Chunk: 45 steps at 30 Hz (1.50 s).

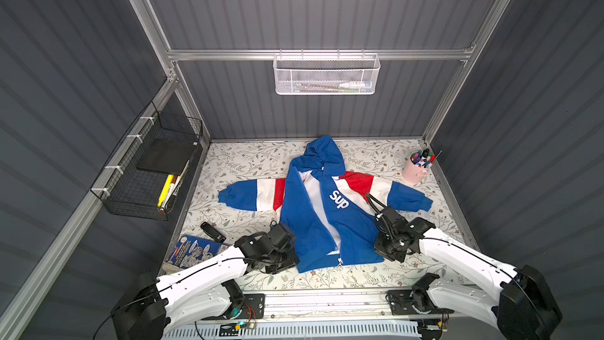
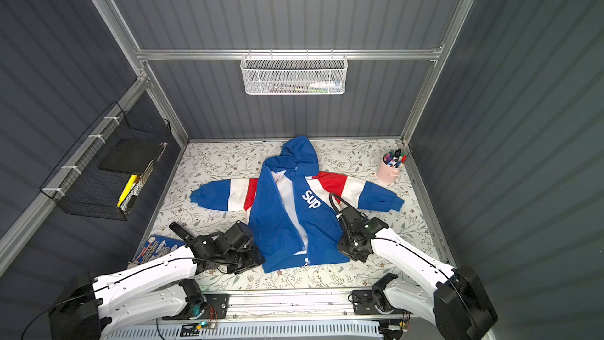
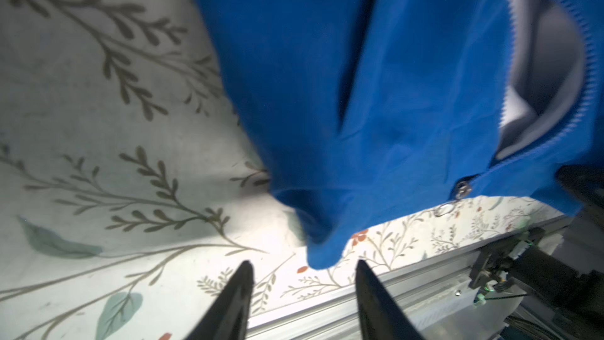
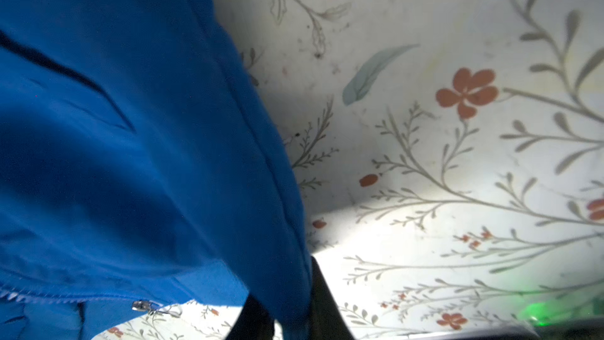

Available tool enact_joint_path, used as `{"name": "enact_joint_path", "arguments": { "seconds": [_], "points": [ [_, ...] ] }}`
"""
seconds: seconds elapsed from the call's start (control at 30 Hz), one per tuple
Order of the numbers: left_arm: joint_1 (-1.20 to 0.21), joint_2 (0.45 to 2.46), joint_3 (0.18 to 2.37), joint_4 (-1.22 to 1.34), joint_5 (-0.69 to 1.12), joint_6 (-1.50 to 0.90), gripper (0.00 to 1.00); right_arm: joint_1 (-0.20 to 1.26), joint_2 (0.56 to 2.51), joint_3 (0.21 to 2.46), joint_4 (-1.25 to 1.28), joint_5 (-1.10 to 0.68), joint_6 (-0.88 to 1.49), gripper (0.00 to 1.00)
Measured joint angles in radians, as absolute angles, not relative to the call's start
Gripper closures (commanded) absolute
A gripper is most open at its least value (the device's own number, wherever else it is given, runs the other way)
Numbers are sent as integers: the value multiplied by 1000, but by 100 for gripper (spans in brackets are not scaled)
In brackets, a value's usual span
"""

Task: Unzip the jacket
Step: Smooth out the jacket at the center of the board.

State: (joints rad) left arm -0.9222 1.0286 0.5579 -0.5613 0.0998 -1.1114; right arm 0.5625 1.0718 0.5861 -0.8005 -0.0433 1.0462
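Top views — mounted high at the arms' end, tilted down over the whole desk [image 1: 359, 276]; nearly the same scene is shared. Wrist views — held close above the jacket [image 3: 359, 93] hem from opposite sides; its zipper slider [image 3: 463, 188] is shared.

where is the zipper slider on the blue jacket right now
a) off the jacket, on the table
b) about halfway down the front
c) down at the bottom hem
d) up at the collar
c: the zipper slider sits at the bottom hem of the jacket, and white lining shows between the parted front panels above it.
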Motion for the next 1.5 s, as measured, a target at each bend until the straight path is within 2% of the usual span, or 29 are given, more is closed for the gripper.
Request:
{"name": "enact_joint_path", "arguments": {
  "seconds": [0.13, 0.2, 0.3, 0.37, 0.6, 0.7, 0.83, 1.0, 1.1, 1.23, 1.5],
  "points": [
    [-907, 1115, 688, -551, 60, -1079, 40, 570, 989, 586, -855, -75, 1039, 80],
    [-887, 1180, 744, -536, 47, -1040, 39, 580, 957, 583, -882, -88, 1037, 74],
    [-822, 1266, 798, -509, 39, -966, 35, 586, 922, 580, -921, -89, 1033, 55],
    [-751, 1303, 823, -494, 37, -907, 31, 587, 898, 589, -952, -70, 1020, 52],
    [-529, 1407, 981, -416, 38, -695, 32, 628, 905, 761, -903, -44, 892, 54],
    [-451, 1491, 1074, -364, 55, -609, 31, 693, 1026, 845, -817, -91, 829, 56],
    [-373, 1677, 1281, -336, 61, -496, 22, 795, 1235, 941, -683, -165, 776, 59],
    [-323, 1938, 1613, -336, 40, -390, 20, 814, 1439, 997, -539, -253, 781, 61],
    [-295, 2027, 1713, -336, 50, -358, 29, 804, 1532, 1017, -504, -297, 785, 62],
    [-254, 2062, 1724, -340, 84, -346, 39, 767, 1610, 1017, -487, -350, 797, 62],
    [-145, 2042, 1521, -297, 106, -381, 56, 731, 1655, 1017, -502, -374, 792, 56]
  ]
}}
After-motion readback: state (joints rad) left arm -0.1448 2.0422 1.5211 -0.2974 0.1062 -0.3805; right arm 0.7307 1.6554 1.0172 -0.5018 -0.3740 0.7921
